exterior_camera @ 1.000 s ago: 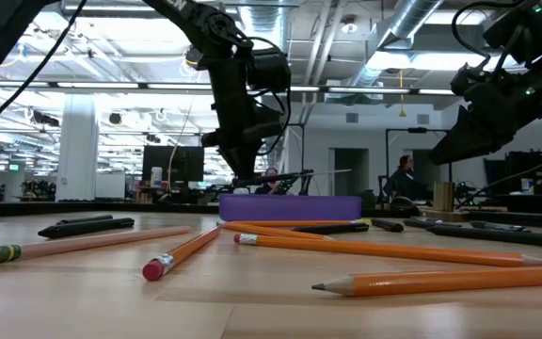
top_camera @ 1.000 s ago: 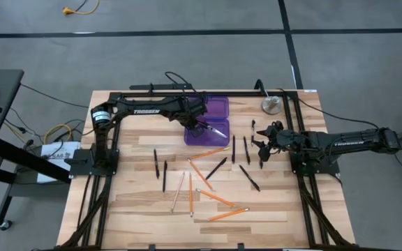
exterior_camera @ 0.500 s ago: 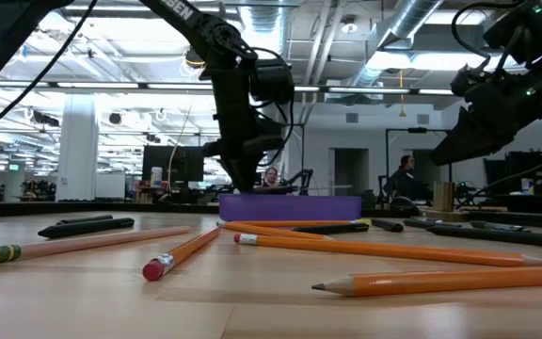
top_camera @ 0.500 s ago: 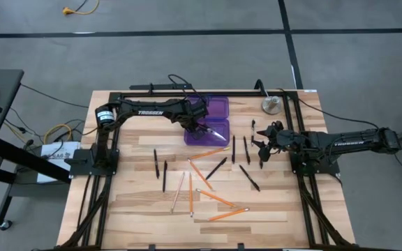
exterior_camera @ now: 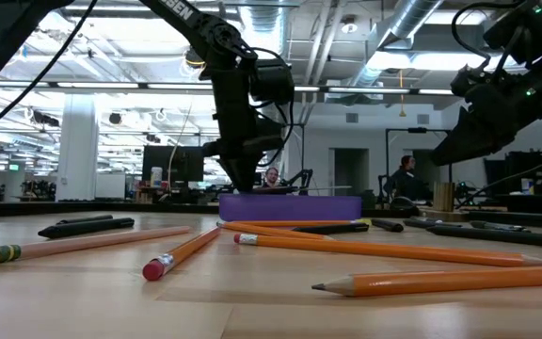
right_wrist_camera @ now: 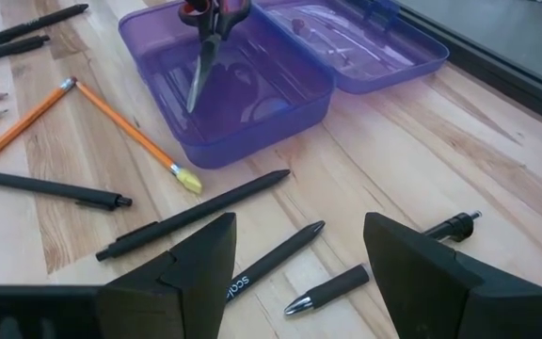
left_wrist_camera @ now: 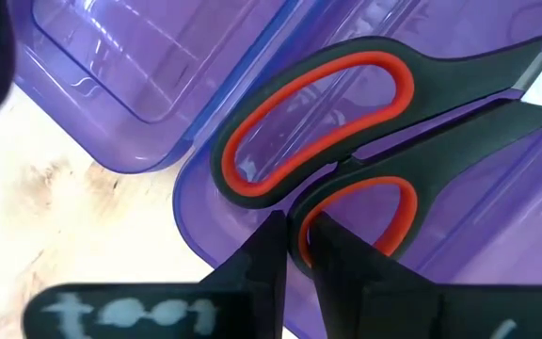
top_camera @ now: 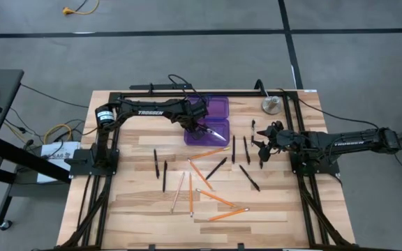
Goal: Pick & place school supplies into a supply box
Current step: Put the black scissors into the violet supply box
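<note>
Since a second ago we have brought our left hand (top_camera: 201, 127) down and slightly back over the purple box (top_camera: 208, 131), so the scissors (left_wrist_camera: 346, 160) now hang lower in the near tray; over the last half second nothing else on the surface (top_camera: 131, 202) shifts. Our left hand is pinching the scissors by the red-lined handles, and the right wrist view shows the blades pointing down into the tray, the tips just above or at its floor; we cannot tell whether they touch. The box sits at the far middle of the surface with its lid (top_camera: 217, 106) folded open on the far side, lying flat beside the tray.

Our right hand (top_camera: 262, 146) waits to the right of the box, off the surface, its fingers (right_wrist_camera: 182, 273) spread wide with nothing between them. Below and in front of it lie several black pens (right_wrist_camera: 196, 215), some just beside the box's right edge. One orange pencil (right_wrist_camera: 125, 132) rests near the tray's near corner, its eraser end close to a pen.

Nearer to us, more orange pencils (top_camera: 215, 199) are scattered across the middle of the surface, with one pale pencil to their left and two black pens (top_camera: 156, 162) further left. A round silver disc (top_camera: 270, 105) sits at the far right corner.
</note>
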`<action>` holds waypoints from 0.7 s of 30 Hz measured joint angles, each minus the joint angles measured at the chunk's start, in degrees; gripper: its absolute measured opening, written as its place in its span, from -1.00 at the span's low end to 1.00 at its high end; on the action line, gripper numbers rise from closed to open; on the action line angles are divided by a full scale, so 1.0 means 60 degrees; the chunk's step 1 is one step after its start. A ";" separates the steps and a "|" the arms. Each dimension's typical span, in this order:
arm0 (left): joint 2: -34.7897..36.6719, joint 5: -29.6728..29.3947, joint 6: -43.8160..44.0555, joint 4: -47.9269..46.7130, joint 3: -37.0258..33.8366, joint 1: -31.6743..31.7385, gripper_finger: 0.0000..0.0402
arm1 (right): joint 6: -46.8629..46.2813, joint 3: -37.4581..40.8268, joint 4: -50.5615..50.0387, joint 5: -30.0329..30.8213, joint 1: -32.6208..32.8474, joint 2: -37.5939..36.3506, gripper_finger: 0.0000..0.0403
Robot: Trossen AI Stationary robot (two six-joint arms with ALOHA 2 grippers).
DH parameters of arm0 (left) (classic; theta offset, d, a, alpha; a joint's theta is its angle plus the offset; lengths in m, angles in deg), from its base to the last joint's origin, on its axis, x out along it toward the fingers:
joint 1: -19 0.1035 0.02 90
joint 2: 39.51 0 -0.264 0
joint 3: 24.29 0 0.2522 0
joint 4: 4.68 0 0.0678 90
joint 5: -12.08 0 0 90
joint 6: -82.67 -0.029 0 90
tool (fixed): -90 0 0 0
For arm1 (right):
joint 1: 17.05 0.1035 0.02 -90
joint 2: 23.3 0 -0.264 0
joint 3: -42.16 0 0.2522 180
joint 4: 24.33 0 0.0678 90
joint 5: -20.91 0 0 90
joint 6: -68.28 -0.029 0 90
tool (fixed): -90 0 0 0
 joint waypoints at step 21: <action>0.0004 0.0210 0.0007 0.0029 0.0000 0.0001 -0.86 | 0.0000 0.0000 -0.0037 0.0000 0.0000 0.0000 0.14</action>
